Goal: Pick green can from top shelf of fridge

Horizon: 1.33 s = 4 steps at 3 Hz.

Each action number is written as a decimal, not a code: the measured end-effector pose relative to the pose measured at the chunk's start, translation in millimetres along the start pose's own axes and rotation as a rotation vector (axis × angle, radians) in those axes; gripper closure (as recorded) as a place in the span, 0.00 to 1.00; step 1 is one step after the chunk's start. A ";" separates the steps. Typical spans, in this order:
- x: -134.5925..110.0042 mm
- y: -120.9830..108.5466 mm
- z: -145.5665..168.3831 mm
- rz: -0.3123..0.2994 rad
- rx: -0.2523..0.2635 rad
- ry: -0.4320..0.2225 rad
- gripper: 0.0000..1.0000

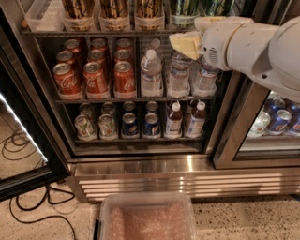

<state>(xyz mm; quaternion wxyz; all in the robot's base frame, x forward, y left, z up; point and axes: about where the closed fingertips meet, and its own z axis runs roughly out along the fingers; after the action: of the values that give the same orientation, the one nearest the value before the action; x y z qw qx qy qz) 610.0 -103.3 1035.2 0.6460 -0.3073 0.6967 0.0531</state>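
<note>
At the top shelf (pixel 93 33): green can (pixel 183 7) stood in a clear tray, right of the gold-and-black cans (pixel 112 8), top cut off by the frame edge.
Gripper (pixel 188 43): hung just under the shelf rail, before the water bottles (pixel 151 75); part open, though whether holding anything, I could not tell.
Can to gripper: can sat just above, a touch left.
Fridge (pixel 140 171): left door stood open.

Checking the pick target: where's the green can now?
The green can sits upper right in the camera view, on the top shelf, just right of the gold-and-black cans and directly above the gripper.
</note>
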 end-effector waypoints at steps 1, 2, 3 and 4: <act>-4.8 -12.9 7.5 0.000 0.069 -0.025 0.41; -9.6 -21.3 8.8 0.005 0.130 -0.041 0.41; -11.6 -22.6 8.4 0.004 0.137 -0.046 0.33; -12.1 -22.6 8.4 0.003 0.137 -0.047 0.37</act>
<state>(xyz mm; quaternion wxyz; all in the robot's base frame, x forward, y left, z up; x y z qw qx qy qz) 628.2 -113.2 1052.5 0.6815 -0.2599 0.6840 0.0134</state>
